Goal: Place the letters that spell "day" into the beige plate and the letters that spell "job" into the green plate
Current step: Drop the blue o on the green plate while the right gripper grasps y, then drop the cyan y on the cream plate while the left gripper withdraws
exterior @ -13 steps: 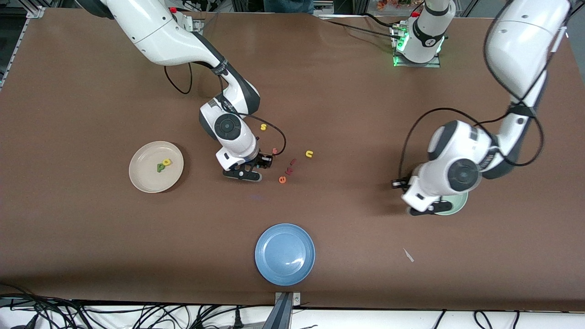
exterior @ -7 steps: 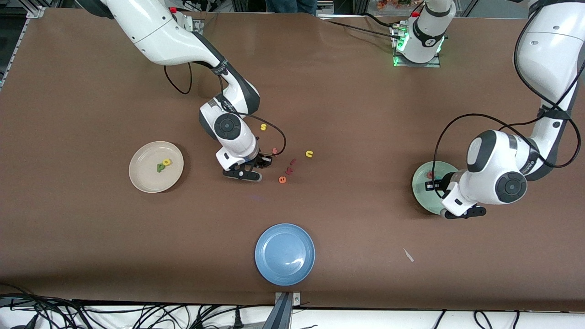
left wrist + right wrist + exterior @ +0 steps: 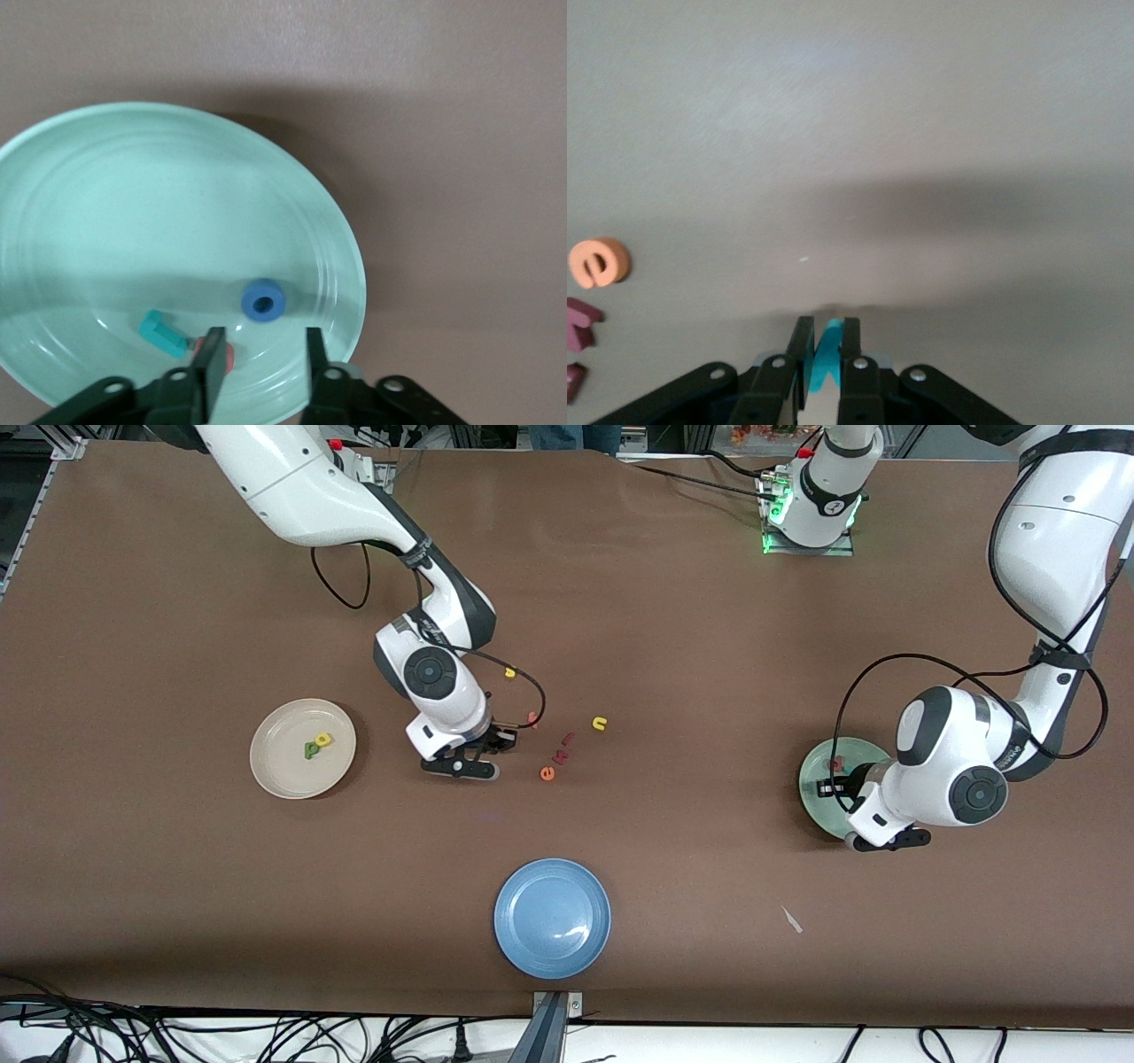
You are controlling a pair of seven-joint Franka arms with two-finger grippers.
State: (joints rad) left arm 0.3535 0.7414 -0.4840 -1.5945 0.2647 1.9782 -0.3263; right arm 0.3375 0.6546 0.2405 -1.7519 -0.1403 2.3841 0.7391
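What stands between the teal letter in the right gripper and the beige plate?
Nothing visible. The right gripper is shut on the teal letter, and only bare table lies between it and the beige plate, toward the right arm's end.

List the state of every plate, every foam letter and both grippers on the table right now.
Round cream-beige plate: holds yellow "a" and dark green "d".
Pale mint-green plate: holds blue ring "o", teal "j", salmon-red "b".
Round blue plate: empty.
Left gripper: open over the green plate.
Right gripper: shut on teal "y".
Orange "e": loose on table.
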